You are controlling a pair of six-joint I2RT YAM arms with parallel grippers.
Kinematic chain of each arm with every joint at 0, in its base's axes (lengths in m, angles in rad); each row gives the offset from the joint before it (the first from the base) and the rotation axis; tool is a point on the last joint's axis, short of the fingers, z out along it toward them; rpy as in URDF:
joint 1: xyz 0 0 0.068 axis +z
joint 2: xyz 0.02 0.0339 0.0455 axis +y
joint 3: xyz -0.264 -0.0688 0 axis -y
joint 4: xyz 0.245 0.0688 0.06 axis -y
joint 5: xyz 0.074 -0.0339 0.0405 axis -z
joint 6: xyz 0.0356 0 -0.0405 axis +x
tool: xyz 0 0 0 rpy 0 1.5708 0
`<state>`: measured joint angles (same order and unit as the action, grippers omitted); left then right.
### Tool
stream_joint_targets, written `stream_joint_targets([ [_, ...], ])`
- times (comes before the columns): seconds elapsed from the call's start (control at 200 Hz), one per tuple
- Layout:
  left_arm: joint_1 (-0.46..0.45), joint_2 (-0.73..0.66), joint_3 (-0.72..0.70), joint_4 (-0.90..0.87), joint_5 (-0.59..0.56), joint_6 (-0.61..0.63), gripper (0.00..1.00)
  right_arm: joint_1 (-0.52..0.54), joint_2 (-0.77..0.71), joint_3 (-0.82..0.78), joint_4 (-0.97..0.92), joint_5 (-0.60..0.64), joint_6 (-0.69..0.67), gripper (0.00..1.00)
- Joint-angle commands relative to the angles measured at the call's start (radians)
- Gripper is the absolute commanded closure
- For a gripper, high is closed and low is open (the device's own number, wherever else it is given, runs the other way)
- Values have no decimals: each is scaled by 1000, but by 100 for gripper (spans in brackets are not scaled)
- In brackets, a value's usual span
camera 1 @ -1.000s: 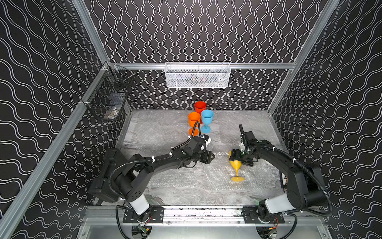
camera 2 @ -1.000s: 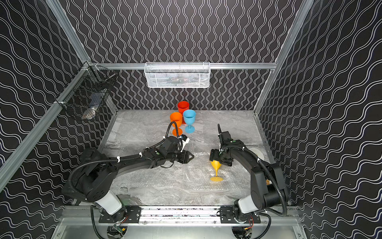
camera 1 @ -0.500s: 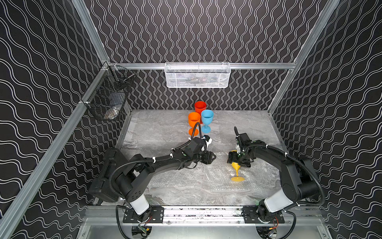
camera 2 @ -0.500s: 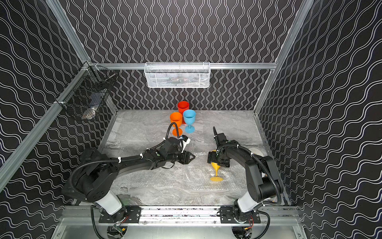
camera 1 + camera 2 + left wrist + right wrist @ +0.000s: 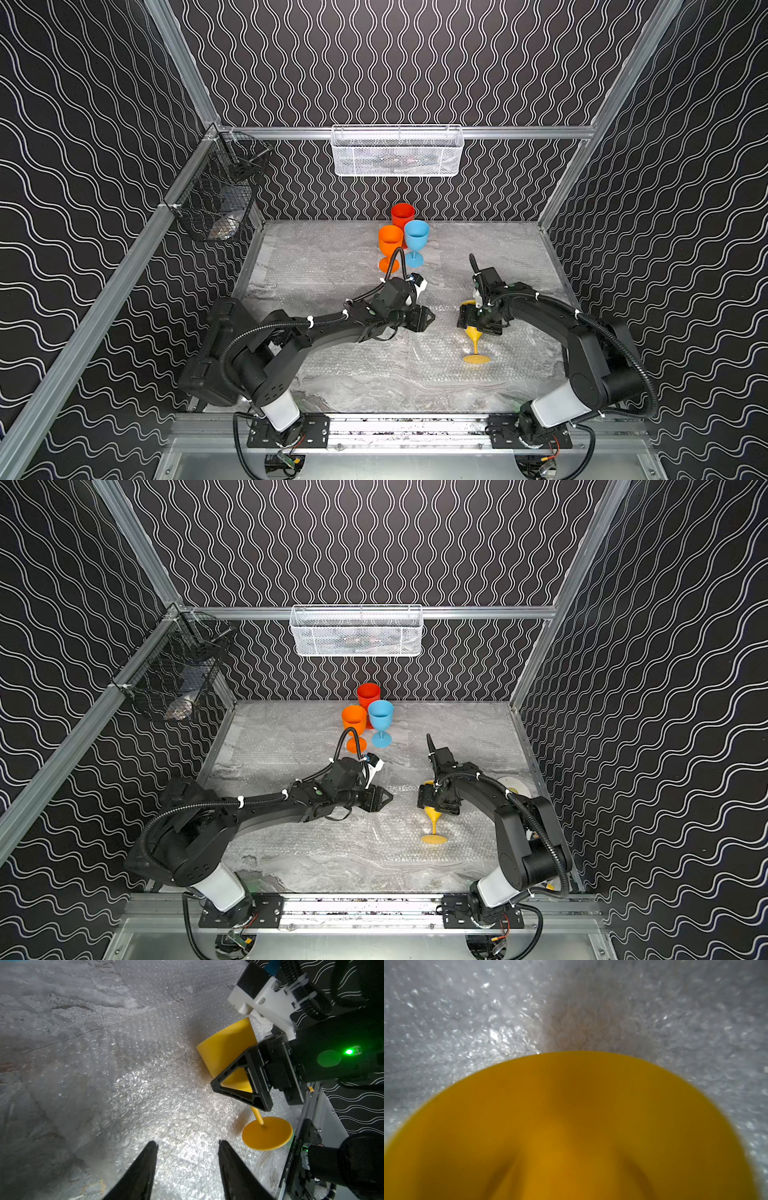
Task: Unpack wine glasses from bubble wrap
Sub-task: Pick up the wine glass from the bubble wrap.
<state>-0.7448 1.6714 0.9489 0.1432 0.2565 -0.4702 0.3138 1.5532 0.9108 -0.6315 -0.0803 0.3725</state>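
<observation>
desk (image 5: 332, 266) is carrying loose bubble wrap (image 5: 415, 361) sheets lying flat over most of it, and no goblet is looking wrapped. left gripper (image 5: 187, 1144) is hanging low over the wrap mid-desk, jaws apart, empty, pointing at the right gripper (image 5: 436, 802), which is straddling the bowl of the yellow goblet (image 5: 226, 1047) right of centre, nearer the front edge. its foot is sitting on wrap. can't tell if those jaws are clamping or just bracketing. red goblet (image 5: 402, 214), orange goblet (image 5: 390, 243) and blue goblet (image 5: 416, 235) are standing bare, bunched at the middle of the back edge. risks i'm flagging: slick tapered bowl sliding out of a loose pinch and toppling; foot snagging bubbles and dragging the sheet on a sideways move; knocking a neighbour when parking it in the back cluster. hard to read: sheet edges are vanishing into the marble, right wrist view is giving only blurred yellow, and a pale disc (image 5: 513, 786) by the right edge is hiding half behind the right arm.
</observation>
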Motion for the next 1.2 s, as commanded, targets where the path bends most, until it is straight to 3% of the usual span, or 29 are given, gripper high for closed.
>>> stream_joint_targets([
  [0.0, -2, -13, 3, 30, -6, -1, 47, 4, -18, 11, -15, 24, -14, 27],
  [0.18, -2, -18, 13, 21, -8, 5, 47, 4, -17, 11, -23, 30, -18, 34],
  [0.475, -2, -57, 29, -9, -2, -21, 47, 6, -113, 29, -47, 5, -40, 34],
  [0.671, 12, -87, 124, -122, 17, -65, 46, 33, -216, 24, 19, -66, -75, 34],
  [1.041, 173, -192, 192, -238, 207, -171, 46, 237, -330, -7, 241, -33, -156, 33],
  [1.196, 257, -224, 141, -162, 339, -223, 46, 287, -339, -15, 338, -5, -189, 33],
])
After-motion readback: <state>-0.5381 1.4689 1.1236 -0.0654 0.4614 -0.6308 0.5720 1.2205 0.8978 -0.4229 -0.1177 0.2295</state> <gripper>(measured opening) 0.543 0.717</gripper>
